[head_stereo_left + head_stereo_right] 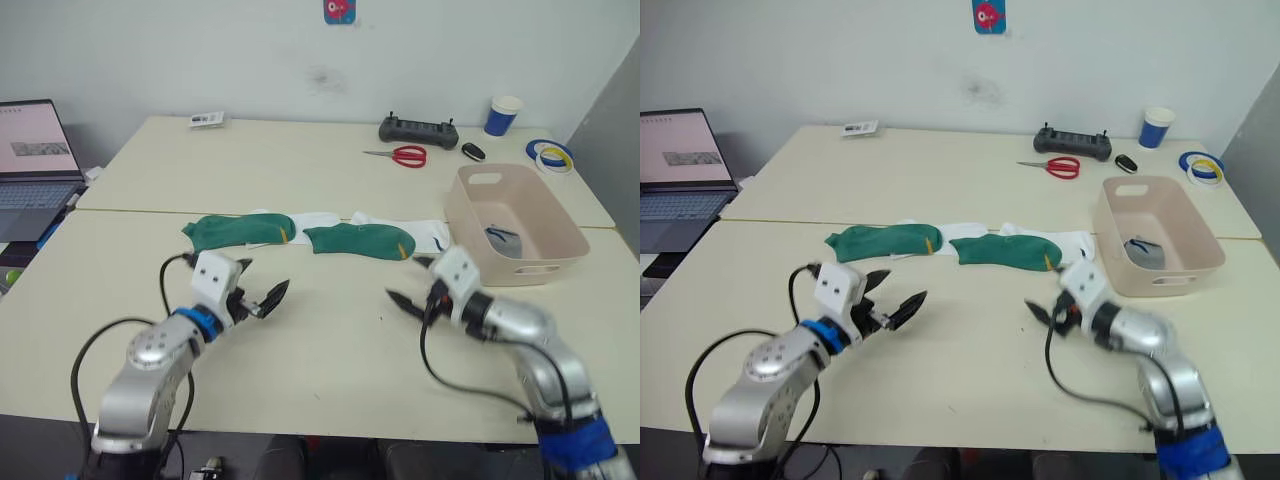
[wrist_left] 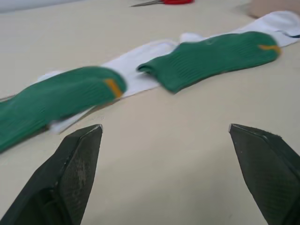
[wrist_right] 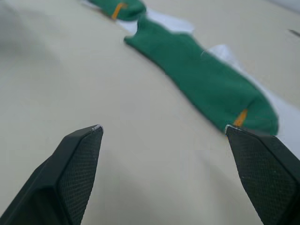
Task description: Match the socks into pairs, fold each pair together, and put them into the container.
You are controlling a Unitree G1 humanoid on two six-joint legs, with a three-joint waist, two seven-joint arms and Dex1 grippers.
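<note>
Two dark green socks [image 1: 237, 231] [image 1: 360, 241] lie end to end across the middle of the table, each on top of a white sock [image 1: 322, 220] [image 1: 432, 233]. The pale pink container [image 1: 462, 208] stands at the right with a grey sock [image 1: 503, 240] inside. My left gripper [image 1: 262, 280] hovers open in front of the left green sock, holding nothing. My right gripper [image 1: 410, 281] is open and empty too, just in front of the right green sock [image 3: 201, 79] and beside the container. The left wrist view has both green socks [image 2: 211, 56] beyond the open fingers [image 2: 77, 164].
At the far edge of the table lie red scissors [image 1: 405, 155], a black controller [image 1: 418, 130], a small black object [image 1: 473, 151], a blue paper cup [image 1: 503, 115], tape rolls [image 1: 553, 155] and a small packet [image 1: 208, 119]. A laptop [image 1: 35, 160] sits at the left.
</note>
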